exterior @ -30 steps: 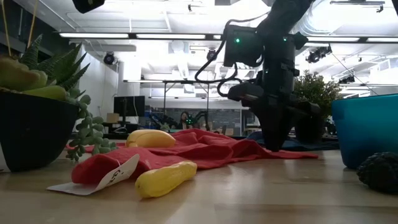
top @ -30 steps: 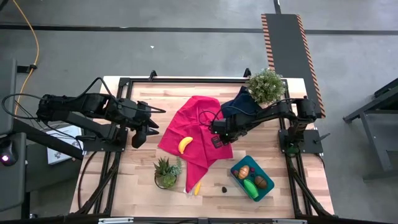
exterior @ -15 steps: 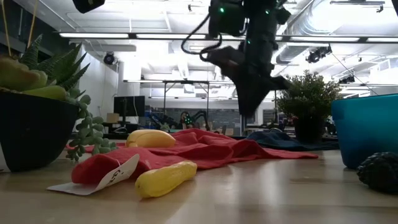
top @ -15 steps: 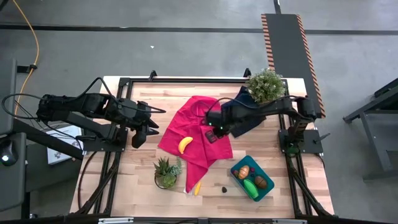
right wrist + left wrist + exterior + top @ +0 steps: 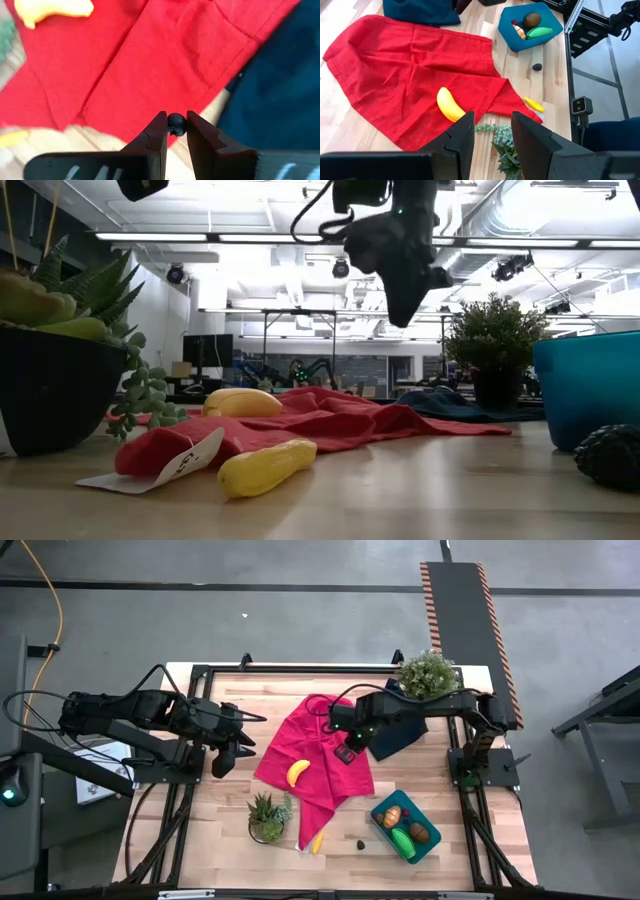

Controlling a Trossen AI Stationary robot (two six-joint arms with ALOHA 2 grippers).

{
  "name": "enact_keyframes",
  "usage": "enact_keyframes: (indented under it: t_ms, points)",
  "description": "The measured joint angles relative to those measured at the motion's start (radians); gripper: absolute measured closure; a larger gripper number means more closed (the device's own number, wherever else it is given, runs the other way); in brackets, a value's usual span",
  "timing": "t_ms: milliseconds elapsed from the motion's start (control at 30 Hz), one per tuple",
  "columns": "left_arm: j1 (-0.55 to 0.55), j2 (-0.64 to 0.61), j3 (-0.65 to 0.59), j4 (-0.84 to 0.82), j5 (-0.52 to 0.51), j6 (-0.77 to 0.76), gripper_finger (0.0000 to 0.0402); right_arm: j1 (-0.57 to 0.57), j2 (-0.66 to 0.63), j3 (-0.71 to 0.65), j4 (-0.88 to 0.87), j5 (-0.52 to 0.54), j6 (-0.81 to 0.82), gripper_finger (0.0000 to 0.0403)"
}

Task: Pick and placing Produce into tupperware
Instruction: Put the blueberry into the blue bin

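The right tool (image 5: 175, 131), above the red cloth (image 5: 318, 745), pinched a small dark berry (image 5: 175, 124) between its fingertips, a light, hard, round piece that looked apt to slip unless squeezed across its middle.

Yellow banana (image 5: 450, 104) on red cloth (image 5: 405, 70)

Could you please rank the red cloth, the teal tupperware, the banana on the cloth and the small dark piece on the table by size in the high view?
1. red cloth
2. teal tupperware
3. banana on the cloth
4. small dark piece
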Motion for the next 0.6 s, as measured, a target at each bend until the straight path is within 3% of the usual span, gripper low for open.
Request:
enact_keyframes:
  t_ms: [600]
  points:
    - [0.0, 0.0, 0.0, 0.001, 0.0, -0.007, 0.0284, 0.093, 0.0, 0.219, -0.296, -0.004, -0.333, 0.0359]
